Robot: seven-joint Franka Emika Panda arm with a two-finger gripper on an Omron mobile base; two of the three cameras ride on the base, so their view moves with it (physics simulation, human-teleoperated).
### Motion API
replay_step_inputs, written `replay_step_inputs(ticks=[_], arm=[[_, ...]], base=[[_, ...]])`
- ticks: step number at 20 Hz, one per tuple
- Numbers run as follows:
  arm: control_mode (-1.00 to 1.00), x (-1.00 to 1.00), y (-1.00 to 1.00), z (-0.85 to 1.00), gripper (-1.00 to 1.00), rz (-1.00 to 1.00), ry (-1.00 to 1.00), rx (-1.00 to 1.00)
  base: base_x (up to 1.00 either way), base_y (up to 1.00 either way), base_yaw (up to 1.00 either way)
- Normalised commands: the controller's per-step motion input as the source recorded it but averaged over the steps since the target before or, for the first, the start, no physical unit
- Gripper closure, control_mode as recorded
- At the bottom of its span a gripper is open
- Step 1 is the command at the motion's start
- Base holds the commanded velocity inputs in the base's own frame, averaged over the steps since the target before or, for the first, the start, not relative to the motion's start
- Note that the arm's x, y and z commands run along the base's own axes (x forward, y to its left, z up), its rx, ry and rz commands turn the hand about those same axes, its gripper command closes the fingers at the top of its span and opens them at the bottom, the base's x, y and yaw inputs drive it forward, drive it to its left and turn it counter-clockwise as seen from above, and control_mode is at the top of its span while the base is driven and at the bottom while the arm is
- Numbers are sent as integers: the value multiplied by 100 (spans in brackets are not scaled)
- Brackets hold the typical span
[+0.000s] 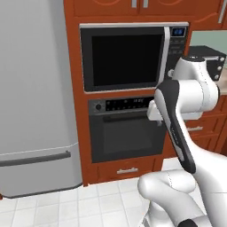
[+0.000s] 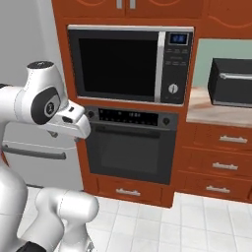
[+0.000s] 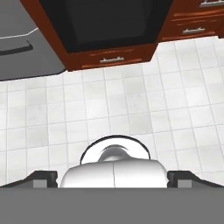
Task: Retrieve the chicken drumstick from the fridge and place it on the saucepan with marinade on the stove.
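The claw [image 3: 113, 177] is sitting at the bottom edge of the hand view, its two small dark fingertips [image 3: 43, 177] standing wide apart at the lower left and lower right, released and grasping nothing. It is pointing down at the pale tiled floor [image 3: 131, 100], which is spreading across the middle of that frame.

Moving outward, the white arm [image 1: 186, 88] is folding up in the right half of the left base view, in front of a dark built-in oven [image 1: 124, 128] set in red-brown wooden cabinetry [image 1: 75, 53]. A black-fronted microwave [image 1: 124, 55] is sitting directly above the oven.

The tall light-grey fridge [image 1: 35, 88] is filling the left side of the left base view, its doors shut, with a grey horizontal handle [image 1: 35, 158] low on its front. The chicken drumstick is presumably inside, behind the closed door. At the right of the right base view, a dark box-shaped appliance [image 2: 231, 81] is resting on a light surface [image 2: 216, 113] above wooden drawers [image 2: 224, 162].

Risks from here: the claw is aiming at the floor and well apart from the fridge, so a hurried swing toward the door could clip the cabinet edge beside it. A poor hold on the handle could slip, leaving the door shut and the drumstick unreachable.
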Motion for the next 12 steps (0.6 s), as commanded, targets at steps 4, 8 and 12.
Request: replay_step_inputs(ticks=[4,8,12], arm=[[100,0,0,0,-100,0,0,0],[100,0,0,0,-100,0,0,0],[100,0,0,0,-100,0,0,0]], base=[[100,0,8],[100,0,9],[26,62,0]])
